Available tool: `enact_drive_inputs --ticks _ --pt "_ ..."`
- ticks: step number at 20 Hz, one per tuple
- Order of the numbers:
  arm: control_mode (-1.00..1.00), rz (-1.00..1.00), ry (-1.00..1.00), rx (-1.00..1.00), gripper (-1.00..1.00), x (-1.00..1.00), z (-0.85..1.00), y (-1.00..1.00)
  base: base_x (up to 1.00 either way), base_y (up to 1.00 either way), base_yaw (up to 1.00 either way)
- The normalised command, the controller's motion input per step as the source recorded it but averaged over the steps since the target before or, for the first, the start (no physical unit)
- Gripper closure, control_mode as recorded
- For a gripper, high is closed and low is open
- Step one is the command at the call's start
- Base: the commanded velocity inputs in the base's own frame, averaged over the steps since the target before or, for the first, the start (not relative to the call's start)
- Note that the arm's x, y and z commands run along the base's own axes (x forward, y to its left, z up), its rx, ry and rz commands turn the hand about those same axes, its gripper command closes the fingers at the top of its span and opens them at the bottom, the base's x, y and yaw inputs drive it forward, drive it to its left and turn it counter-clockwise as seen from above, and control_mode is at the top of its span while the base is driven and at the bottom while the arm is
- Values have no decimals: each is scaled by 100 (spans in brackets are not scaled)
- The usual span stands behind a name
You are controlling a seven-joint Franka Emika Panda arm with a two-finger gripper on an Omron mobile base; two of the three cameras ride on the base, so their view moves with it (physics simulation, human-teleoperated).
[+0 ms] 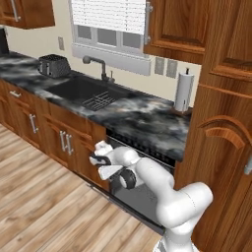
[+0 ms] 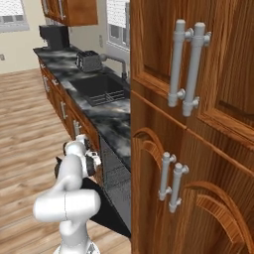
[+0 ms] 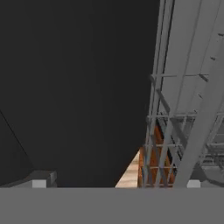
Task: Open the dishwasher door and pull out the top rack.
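The dishwasher door [image 2: 106, 208] hangs open beside the fingers [image 3: 39, 183], spread wide, gripping nothing.

matt black dishwasher door [image 3: 74, 87], grey wire rack [image 3: 175, 131]

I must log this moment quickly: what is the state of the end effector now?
End effector: at the edge of the partly open dishwasher door; open and holding nothing.
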Motion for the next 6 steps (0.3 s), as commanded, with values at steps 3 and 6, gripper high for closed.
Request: enact_drive_inputs --ticks 3,6 --pt "-100 -7 2 2 -100 -100 -66 100 0 0 0" --pt "-100 -7 0 0 -100 -100 -64 100 0 0 0"
